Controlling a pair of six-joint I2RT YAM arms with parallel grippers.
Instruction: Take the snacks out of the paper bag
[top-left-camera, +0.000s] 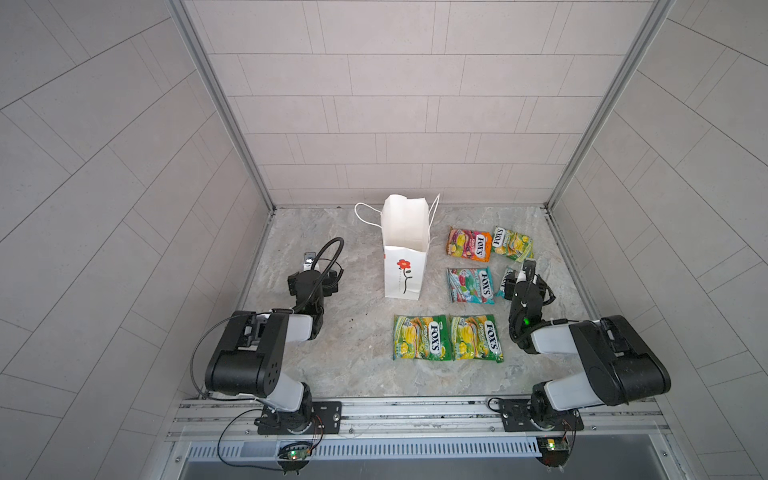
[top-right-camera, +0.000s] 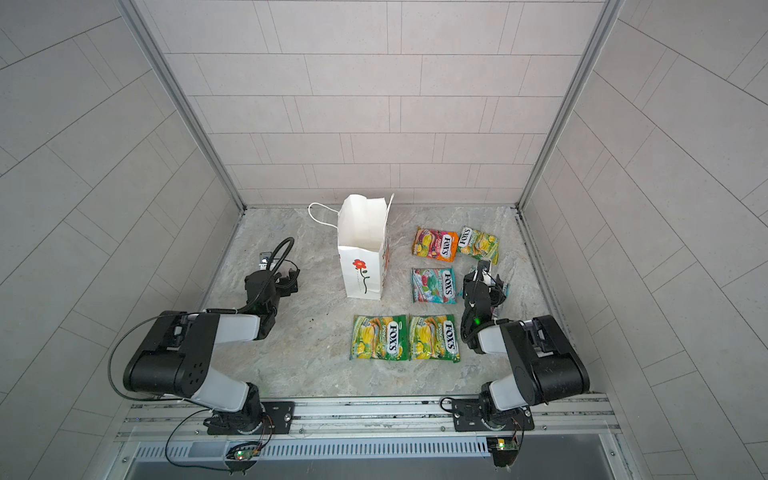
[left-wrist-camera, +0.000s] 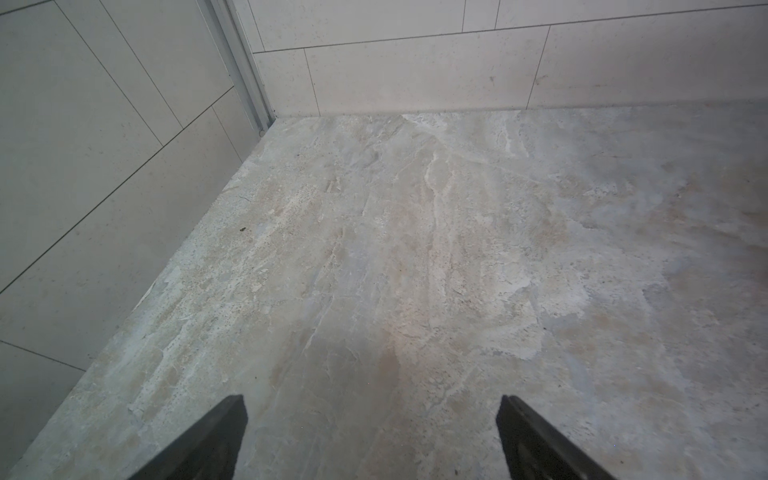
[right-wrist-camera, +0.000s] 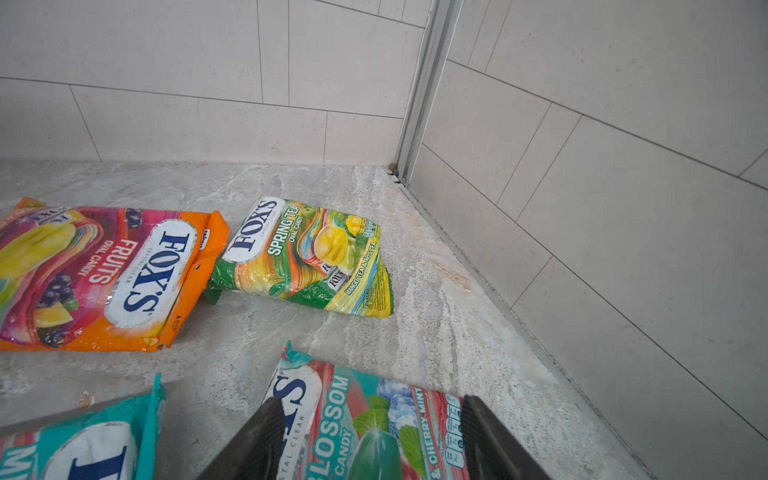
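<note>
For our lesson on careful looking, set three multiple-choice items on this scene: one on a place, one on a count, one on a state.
1. In a top view, where is the orange-pink packet?
A) inside the paper bag
B) on the table, right of the bag
C) on the table, left of the bag

2. How many green-yellow packets lie on the table?
A) one
B) three
C) five

3. How is the paper bag?
A) lying on its side
B) folded flat
C) upright, mouth open

Answers:
1 B: it lies flat on the table, right of the bag.
2 B: two lie side by side at the front, and one lies at the back beside the orange-pink packet.
3 C: the bag stands, and its white inside shows from above.
</note>
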